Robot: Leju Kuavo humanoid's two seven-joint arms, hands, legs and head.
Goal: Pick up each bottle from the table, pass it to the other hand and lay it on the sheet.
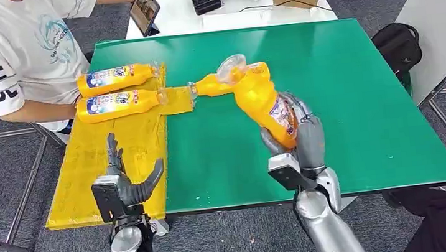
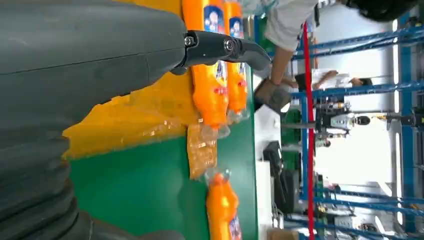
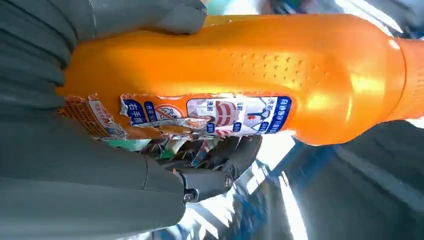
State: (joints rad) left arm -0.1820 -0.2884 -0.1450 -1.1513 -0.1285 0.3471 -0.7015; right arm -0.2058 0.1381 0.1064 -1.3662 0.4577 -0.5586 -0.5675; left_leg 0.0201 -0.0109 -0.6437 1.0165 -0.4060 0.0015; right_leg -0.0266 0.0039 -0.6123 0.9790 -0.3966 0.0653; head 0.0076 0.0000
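So the right hand [image 1: 300, 135] has its fingers wrapped around the lower body of an orange bottle [image 1: 265, 106], holding it tilted above the green table [image 1: 360, 86], cap end pointing away from the robot and a bit to the left. In the right wrist view that same bottle [image 3: 240, 75] is huge, with a torn blue-and-white label, thumb on one side and darker fingers [image 3: 220, 160] on the other.

Another orange bottle [image 1: 219, 84] lies on the table just behind the held one, its clear cap touching the corner of the yellow sheet [image 1: 117, 156]. Can't tell if the two bottles actually touch.

Left hand [image 1: 128, 183] holds nothing, fingers spread apart, hovering over the near part of the sheet by the table's front edge.

Two more orange bottles are already lying side by side on the far end of the sheet, caps pointing right: the farther bottle [image 1: 116, 76] and the nearer bottle [image 1: 119, 104].

A person in a white T-shirt [image 1: 24, 47] stands at the table's left corner, forearm right by those two.
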